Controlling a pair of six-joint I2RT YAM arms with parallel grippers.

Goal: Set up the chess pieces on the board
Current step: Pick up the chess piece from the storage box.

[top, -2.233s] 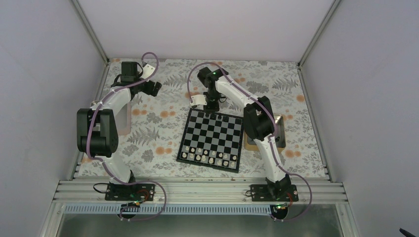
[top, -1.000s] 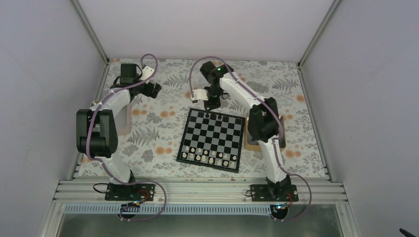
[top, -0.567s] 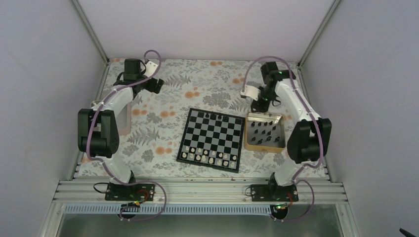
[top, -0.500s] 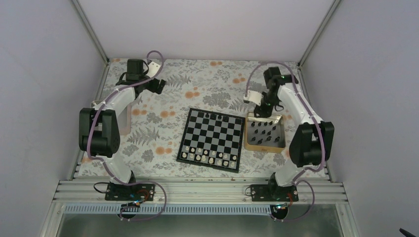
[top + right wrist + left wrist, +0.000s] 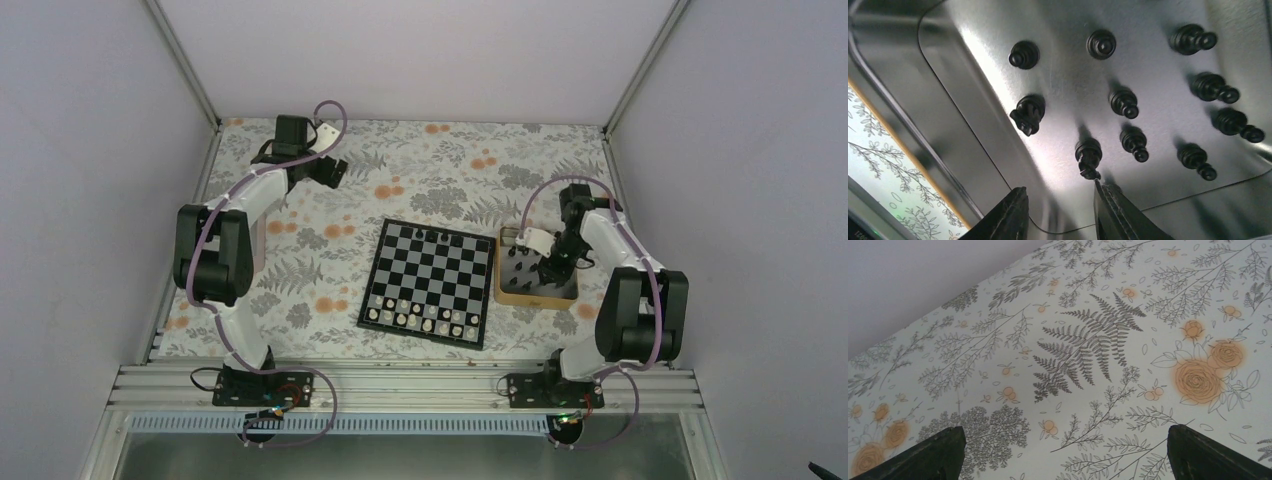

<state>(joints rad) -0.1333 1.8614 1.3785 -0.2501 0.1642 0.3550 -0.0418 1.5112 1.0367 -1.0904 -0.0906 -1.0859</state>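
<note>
Near rows: small white chessmen (image 5: 420,318) fill the two rows of the board closest to the arm bases.
Board: the square black-and-white chequered chessboard (image 5: 430,275) lies mid-table on a floral-printed tablecloth (image 5: 320,265), turned slightly askew.
Tray: a tan wooden-rimmed tray (image 5: 535,298) with a shiny grey metal floor sits just beside the board's right edge.
Pieces in tray: about ten tiny black chessmen (image 5: 1123,102) are spread over the tray floor, none touching another.
Right hand: the right gripper (image 5: 1060,202) hangs low over the tray, pointing down. Its fingers (image 5: 1015,210) stand a narrow gap apart with nothing between them, and the nearest piece is just beyond the tips.
Far row: a few more black pieces stand on the board's farthest row.
Left hand: the left gripper (image 5: 1063,460) hovers over bare cloth at the far left, well away from the board. Its fingers are spread wide and hold nothing.
</note>
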